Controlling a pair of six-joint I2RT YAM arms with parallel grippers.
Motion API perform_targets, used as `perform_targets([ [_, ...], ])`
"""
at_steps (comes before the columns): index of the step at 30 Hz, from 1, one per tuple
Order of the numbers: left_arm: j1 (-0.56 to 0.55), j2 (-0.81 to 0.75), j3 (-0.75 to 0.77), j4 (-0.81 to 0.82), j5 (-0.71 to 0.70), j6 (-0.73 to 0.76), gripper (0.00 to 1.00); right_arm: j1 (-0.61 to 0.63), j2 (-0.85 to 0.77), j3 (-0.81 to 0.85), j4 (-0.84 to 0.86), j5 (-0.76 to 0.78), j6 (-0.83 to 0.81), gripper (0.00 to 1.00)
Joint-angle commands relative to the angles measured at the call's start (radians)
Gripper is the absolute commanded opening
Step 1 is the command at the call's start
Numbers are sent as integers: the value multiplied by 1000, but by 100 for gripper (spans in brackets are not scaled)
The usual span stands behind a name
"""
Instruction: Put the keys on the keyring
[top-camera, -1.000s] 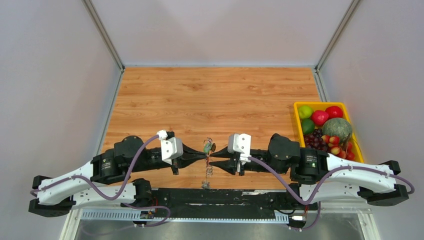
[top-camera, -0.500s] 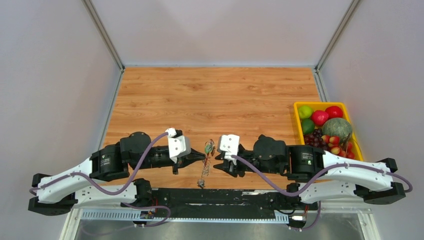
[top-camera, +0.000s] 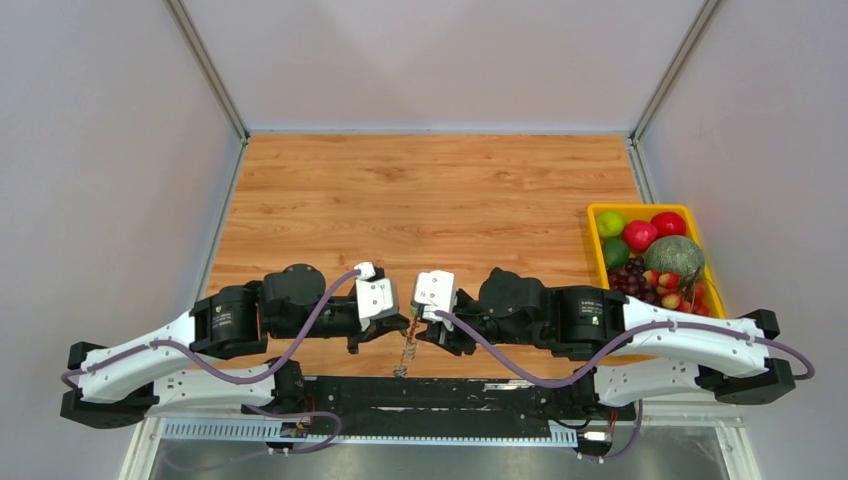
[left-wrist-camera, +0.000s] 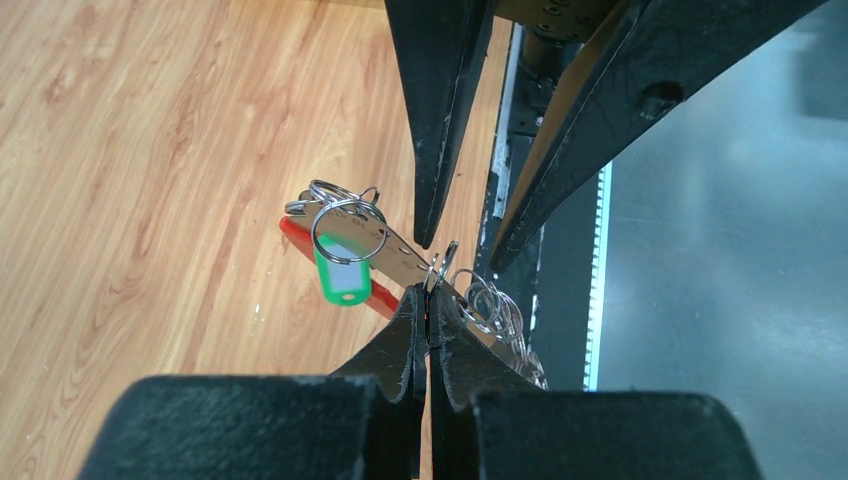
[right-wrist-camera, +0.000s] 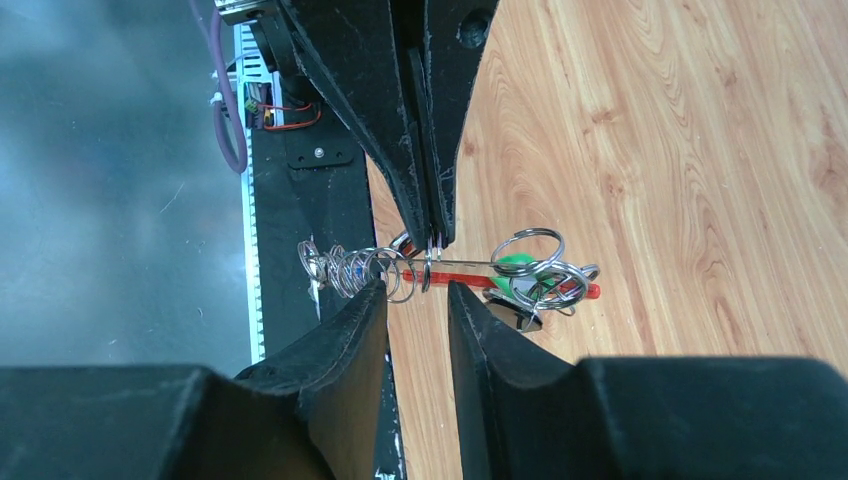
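The keyring hangs in the air between both grippers. It has a red loop, a green tag and a coiled silver chain. My left gripper is shut on one of its rings beside the red loop. From the opposite side, my right gripper stands open, its fingertips just short of the rings and the red loop. A small dark shiny piece, possibly a key, hangs under the ring cluster. In the top view both grippers meet above the dangling chain, and the tag is mostly hidden.
A yellow tray of fruit sits at the table's right edge. The black base rail runs along the near edge, just below the hanging chain. Bare wood lies beyond the grippers.
Both wrists have closed in toward each other over the keyring. The green tag, visible from above before, is now mostly covered by them. The left gripper has stayed shut.
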Motion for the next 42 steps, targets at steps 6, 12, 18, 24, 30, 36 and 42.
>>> perform_targets([
  [6,3,-8,54,-10,32,-7,0,-16,38,41,11,-24,10,32],
  [12,3,-5,55,-24,38,-4,0,-24,63,52,28,-40,4,29],
  [18,3,-8,53,-33,41,-3,0,-35,90,62,40,-58,-7,25],
  [24,3,-6,47,-37,36,-2,0,-37,101,64,58,-101,-9,20],
  [30,3,-1,42,-29,28,-4,0,-38,98,61,81,-122,-15,17],
  [36,3,6,39,-18,27,-3,0,-37,91,42,105,-145,-34,0],
  [42,3,7,40,0,27,-9,0,-37,34,-19,164,-160,-52,0],
])
